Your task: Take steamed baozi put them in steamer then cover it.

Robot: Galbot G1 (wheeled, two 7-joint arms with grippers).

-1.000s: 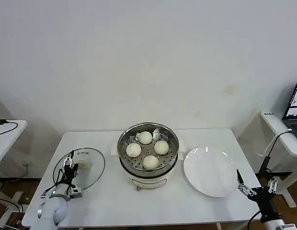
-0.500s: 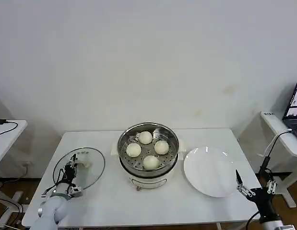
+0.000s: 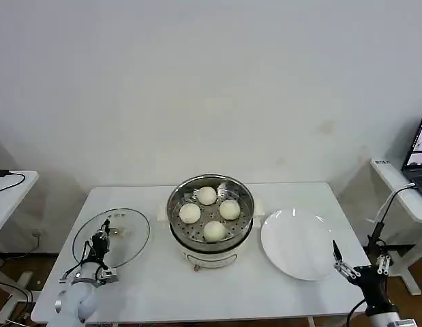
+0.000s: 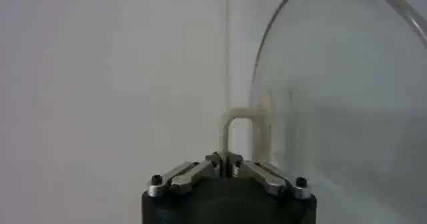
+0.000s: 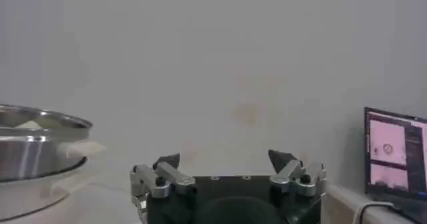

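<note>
Head view, left to right: the left gripper (image 3: 101, 240) has its jaws closed on the handle of the glass lid (image 3: 112, 236), left of the steamer (image 3: 211, 216). All four steamed baozi (image 3: 210, 212) sit inside it; only covering remains. Right of the steamer, past the plate (image 3: 298, 243), the right gripper (image 3: 341, 265) waits, jaws spread, empty.

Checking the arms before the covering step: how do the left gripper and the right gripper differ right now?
The left gripper is shut on the handle of the glass lid, which stands tilted up on the table's left; the right gripper is open and holds nothing. The left one is at work left of the steamer; the right one waits off the table's right front corner, past the white plate. The left one sits lower than the right.
</note>
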